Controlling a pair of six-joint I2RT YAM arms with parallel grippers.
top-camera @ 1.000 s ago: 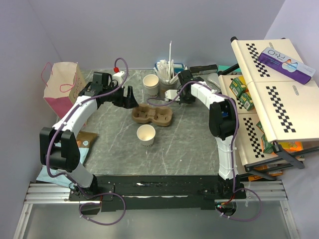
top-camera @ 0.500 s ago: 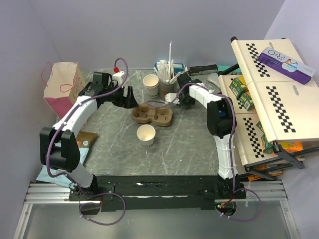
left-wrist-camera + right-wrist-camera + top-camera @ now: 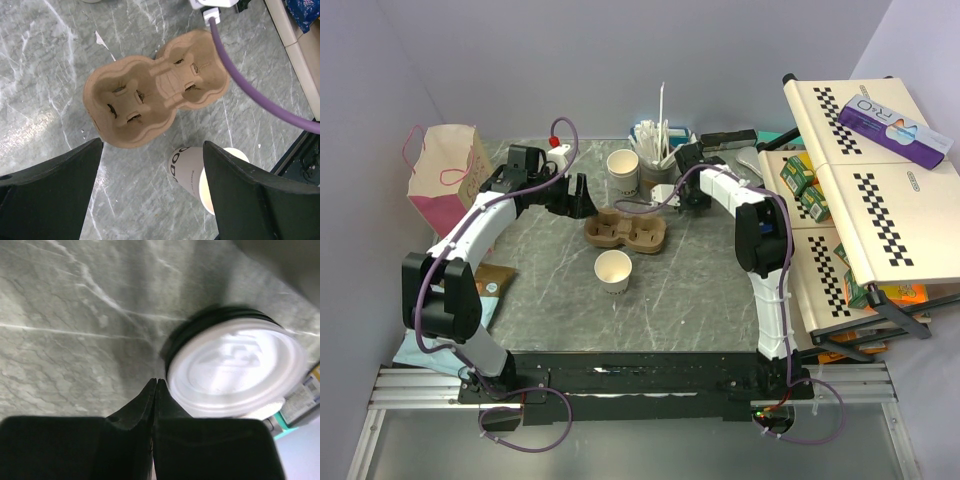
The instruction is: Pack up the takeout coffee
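Pale lilac walls [image 3: 620, 60] fill the upper half of the top view and meet in a corner at the upper right. A grey marble-patterned tabletop [image 3: 690, 290] takes the centre, evenly lit. An aluminium rail [image 3: 420, 390] runs along the bottom. Cream checker-marked panels [image 3: 860, 200] on a black frame slant down the right side.

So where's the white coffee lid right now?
The white lid shows in the right wrist view, atop something dark on the marble table, just right of the shut right gripper.
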